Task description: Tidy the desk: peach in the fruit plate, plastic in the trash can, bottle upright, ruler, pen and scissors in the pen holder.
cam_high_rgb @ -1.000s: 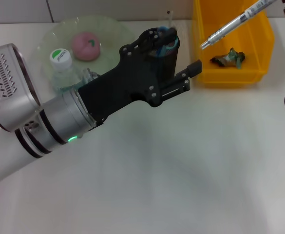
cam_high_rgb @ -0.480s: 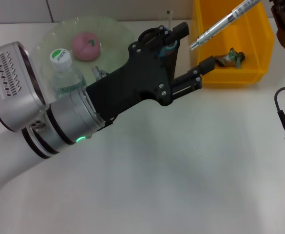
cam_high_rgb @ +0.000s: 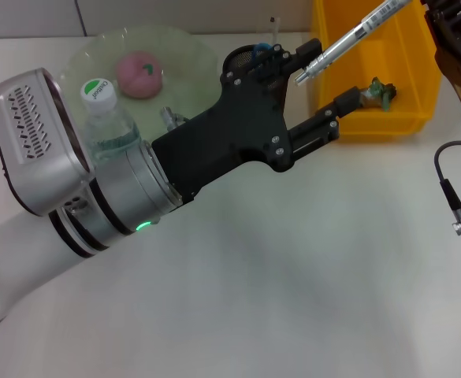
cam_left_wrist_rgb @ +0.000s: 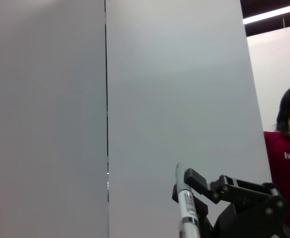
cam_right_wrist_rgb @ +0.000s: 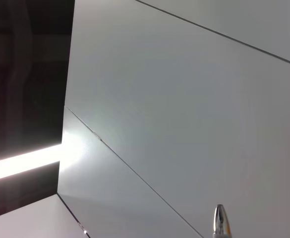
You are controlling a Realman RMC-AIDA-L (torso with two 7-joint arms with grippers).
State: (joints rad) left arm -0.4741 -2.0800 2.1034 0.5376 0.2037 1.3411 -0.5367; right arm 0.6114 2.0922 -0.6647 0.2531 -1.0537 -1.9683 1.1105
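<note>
My right gripper [cam_high_rgb: 419, 4] at far right edge, clenched on slim silver pen [cam_high_rgb: 348, 39]; pen slants down, tip just above black pen holder [cam_high_rgb: 254, 67]. My left gripper [cam_high_rgb: 325, 87] fingers spread, nothing held, just beside holder, directly under pen tip. Beyond fingers: yellow plastic bin [cam_high_rgb: 372, 118] holding crumpled plastic scrap [cam_high_rgb: 374, 92]. Behind my left arm: upright clear bottle [cam_high_rgb: 104, 118], pink peach [cam_high_rgb: 139, 73] on translucent green plate [cam_high_rgb: 191, 47].

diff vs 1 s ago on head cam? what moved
The pen swung left, its tip now just above the left end effector, by the pen holder. The left arm rose and pushed toward the yellow bin, and the right arm came further into view. Peach, bottle and the plastic in the bin did not move.
</note>
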